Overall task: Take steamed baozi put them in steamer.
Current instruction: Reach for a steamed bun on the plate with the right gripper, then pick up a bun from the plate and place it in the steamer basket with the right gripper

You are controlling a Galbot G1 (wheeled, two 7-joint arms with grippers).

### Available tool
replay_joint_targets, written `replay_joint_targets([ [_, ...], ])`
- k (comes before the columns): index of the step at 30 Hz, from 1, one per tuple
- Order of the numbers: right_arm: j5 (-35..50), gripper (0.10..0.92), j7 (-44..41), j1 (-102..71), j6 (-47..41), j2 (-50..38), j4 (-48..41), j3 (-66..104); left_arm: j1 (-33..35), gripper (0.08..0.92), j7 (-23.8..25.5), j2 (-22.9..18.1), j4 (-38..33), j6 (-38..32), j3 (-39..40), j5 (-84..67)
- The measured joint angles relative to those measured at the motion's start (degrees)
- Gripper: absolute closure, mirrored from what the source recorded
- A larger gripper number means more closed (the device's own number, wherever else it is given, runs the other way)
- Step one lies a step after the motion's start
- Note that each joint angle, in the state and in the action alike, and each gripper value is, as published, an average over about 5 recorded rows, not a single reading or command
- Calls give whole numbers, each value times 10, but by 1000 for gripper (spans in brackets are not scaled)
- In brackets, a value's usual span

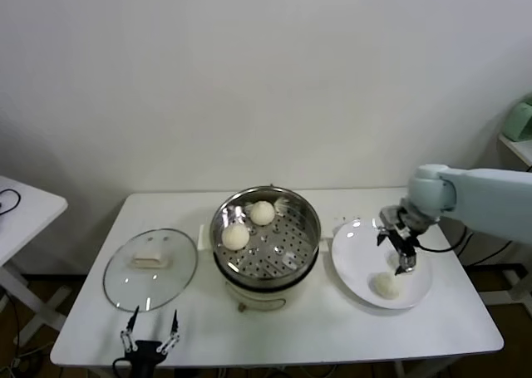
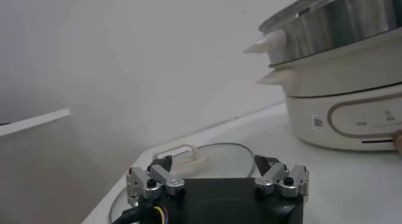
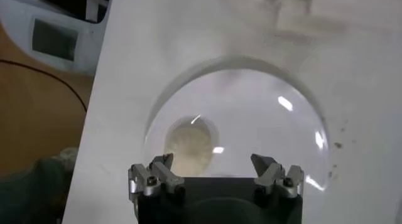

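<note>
Baozi (image 1: 386, 285) number 3 lies alone on the white plate (image 1: 353, 262), near the plate's 5 o'clock edge, at the 3 o'clock side of the steamer (image 1: 265, 237) on the surface (image 1: 332, 328). 2 more baozi already rest on the perforated tray inside the steamer, 1 at about 12 o'clock (image 1: 263, 213) and 1 at about 9 o'clock (image 1: 235, 236), close together. No 4th bun shows in any view.

The right tool (image 1: 401, 247) hangs over the plate just above the bun, fingers spread wide and holding nothing; in its wrist view the bun (image 3: 190, 142) sits below and slightly off-centre between the fingers. The left tool (image 1: 150, 338) is parked low at the surface's 7 o'clock edge, just in front of the glass lid (image 1: 150, 268), equally wide open and empty.

By its look the bun is light, soft and springy, with a smooth domed skin that could dent or tear under a hard pinch. A sound hold would likely be across the widest part of the dome, low on the sides, with the fingers centred first and closed gently. The glazed plate looks slick, so an off-centre squeeze could make the bun slide away.
</note>
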Motion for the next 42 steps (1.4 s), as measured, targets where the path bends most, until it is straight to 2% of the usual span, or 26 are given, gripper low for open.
replay_joint_targets([
  [18, -51, 218, 27, -119, -8, -18, -32, 76, -2, 177, -2, 0, 10, -2, -1, 6],
  [26, -61, 343, 31, -142, -9, -24, -36, 101, -3, 177, -4, 0, 12, -3, -1, 8],
  [33, -66, 485, 33, -144, -3, -24, -36, 113, -4, 177, -5, -2, 12, -3, 0, 9],
  [42, -62, 507, 20, -104, 22, -29, -17, 94, 1, 177, -6, -4, 10, -5, -2, 12],
])
